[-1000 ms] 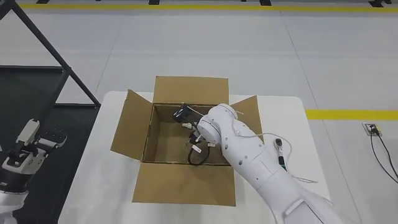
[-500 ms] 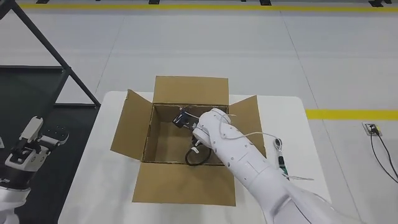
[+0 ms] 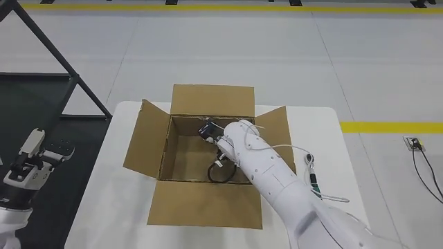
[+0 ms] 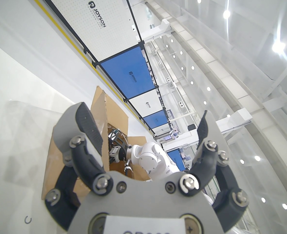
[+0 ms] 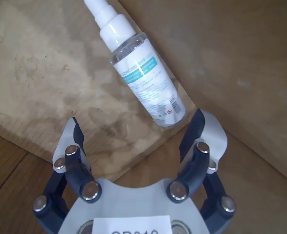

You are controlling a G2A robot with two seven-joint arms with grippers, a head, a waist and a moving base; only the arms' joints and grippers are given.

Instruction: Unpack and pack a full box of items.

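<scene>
Right wrist view: bottle (image 5: 145, 81) inside box (image 5: 231, 49)

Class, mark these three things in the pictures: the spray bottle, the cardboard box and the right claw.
spray bottle (image 5: 143, 79): right wrist view, on its printed label.
cardboard box (image 3: 208, 204): top view, on its near flap.
right claw (image 5: 136, 116): right wrist view, midway between its fingertips.

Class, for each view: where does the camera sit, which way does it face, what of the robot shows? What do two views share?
Top view: above the arms, facing down at table, open box; right arm in the box, left gripper beside the table.
Left wrist view: left wrist, facing up toward the ceiling; its gripper open.
Right wrist view: inside the box, facing a spray bottle on its floor; right gripper open.
Shared: top and left wrist views show box and right arm.
</scene>
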